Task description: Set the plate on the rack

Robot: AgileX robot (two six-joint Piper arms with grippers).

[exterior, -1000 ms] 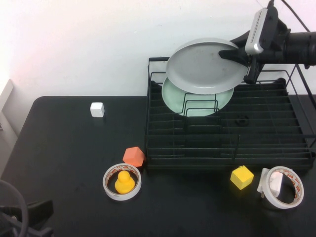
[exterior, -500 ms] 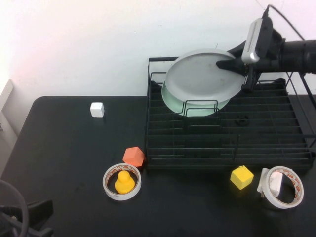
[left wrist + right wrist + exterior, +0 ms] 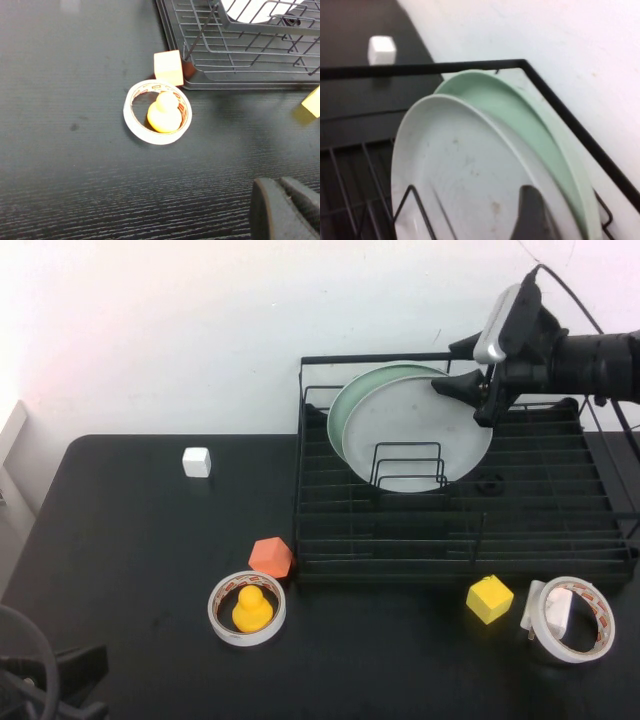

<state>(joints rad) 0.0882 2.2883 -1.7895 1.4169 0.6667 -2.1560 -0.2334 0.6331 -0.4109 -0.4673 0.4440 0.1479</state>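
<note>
The pale grey-white plate (image 3: 415, 430) stands tilted on edge in the black wire rack (image 3: 300, 490), against the upright loop dividers (image 3: 407, 465) and just in front of the mint-green plate (image 3: 345, 410). My right gripper (image 3: 468, 390) is open at the grey-white plate's upper right rim. In the right wrist view one dark finger (image 3: 530, 215) lies on the plate's face (image 3: 460, 165), with the mint-green plate (image 3: 520, 120) behind it and the rack's rail (image 3: 420, 69) beyond. My left gripper (image 3: 287, 210) is shut and empty, high over the table's front left corner (image 3: 60, 680).
A white cube (image 3: 197, 461) sits at the back left. An orange cube (image 3: 271, 556) touches the rack's front left corner. A tape roll (image 3: 247, 610) rings a yellow duck. A yellow cube (image 3: 490, 599) and a second tape roll (image 3: 570, 620) lie in front of the rack.
The grey-white plate went from being held tilted just above the rack down to standing on edge in front of the mint-green plate. My right gripper tilted and lowered with it. The left arm stayed still.
</note>
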